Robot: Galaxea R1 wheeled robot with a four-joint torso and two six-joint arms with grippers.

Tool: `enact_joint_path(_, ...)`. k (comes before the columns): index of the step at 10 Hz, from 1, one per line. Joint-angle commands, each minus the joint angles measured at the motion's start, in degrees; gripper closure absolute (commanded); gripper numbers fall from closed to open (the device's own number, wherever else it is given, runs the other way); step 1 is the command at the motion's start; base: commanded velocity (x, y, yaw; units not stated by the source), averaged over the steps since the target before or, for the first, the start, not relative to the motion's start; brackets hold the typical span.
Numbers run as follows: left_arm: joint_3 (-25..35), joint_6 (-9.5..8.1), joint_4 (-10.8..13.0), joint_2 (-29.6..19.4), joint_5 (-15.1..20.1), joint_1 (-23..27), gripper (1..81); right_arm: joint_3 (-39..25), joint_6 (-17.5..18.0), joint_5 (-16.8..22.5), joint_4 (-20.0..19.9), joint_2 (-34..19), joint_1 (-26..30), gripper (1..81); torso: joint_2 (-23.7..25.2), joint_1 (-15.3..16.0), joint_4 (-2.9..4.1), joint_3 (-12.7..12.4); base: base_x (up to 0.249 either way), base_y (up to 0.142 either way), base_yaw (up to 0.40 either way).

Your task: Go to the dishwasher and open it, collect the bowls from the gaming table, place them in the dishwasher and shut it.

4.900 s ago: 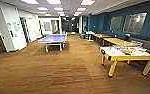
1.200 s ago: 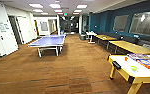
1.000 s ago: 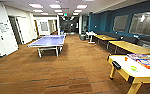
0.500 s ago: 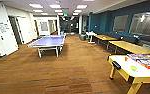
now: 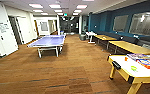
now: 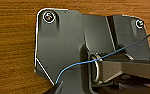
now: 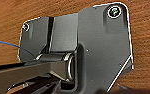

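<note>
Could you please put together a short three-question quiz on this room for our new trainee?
1. True or false: the blue table-tennis table stands on a wood-patterned floor.
2. Which is nearest the camera in the head view? A) the table-tennis table B) the yellow-framed white-topped game table C) the long yellow wooden desks
3. Fill in: the wall behind the desks is painted dark ____.

Key: 1 true; 2 B; 3 blue.

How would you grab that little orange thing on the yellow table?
Probably from above, pinching its sides: the orange thing looks small and upright, standing beside other colourful things on the white top of the yellow table near the far edge. It is too blurry to tell its exact shape, so this is a guess.
</note>
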State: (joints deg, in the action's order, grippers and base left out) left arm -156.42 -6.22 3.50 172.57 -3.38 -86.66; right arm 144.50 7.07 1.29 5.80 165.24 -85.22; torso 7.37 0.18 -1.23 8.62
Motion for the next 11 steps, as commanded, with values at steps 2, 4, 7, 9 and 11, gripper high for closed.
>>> enact_joint_path(2, 0.15, 0.42, 0.36, -0.03, 3.02, 2.68, 1.0, -0.19, 0.05, 2.93, -0.27, -0.33, 3.08, 1.0, 0.00, 0.00, 0.00, 0.00, 0.000, 0.000, -0.338)
enact_joint_path(4, 0.15, 0.59, 0.54, 0.06, 3.03, 2.77, 1.0, 0.07, -0.04, 2.93, -0.09, -0.06, 2.90, 1.0, 0.00, -0.02, 0.00, 0.00, 0.000, 0.000, -0.395)
enact_joint_path(7, -0.03, 0.50, 0.54, 0.06, 3.03, 3.03, 1.0, 0.07, -0.30, 2.84, -0.09, 0.02, 2.82, 1.0, 0.00, -0.02, 0.00, 0.00, 0.000, 0.000, -0.400)
enact_joint_path(9, -0.12, 0.50, 0.46, 0.06, 3.11, 3.03, 1.0, 0.25, -0.48, 2.84, -0.17, 0.20, 2.73, 1.0, 0.00, -0.05, 0.00, 0.00, 0.000, 0.000, -0.400)
enact_joint_path(11, -0.12, 0.50, 0.46, 0.06, 3.11, 3.12, 1.0, 1.38, -0.47, 2.84, -0.44, 0.55, 2.73, 1.0, 0.00, -0.05, 0.00, 0.00, 0.000, 0.000, -0.400)
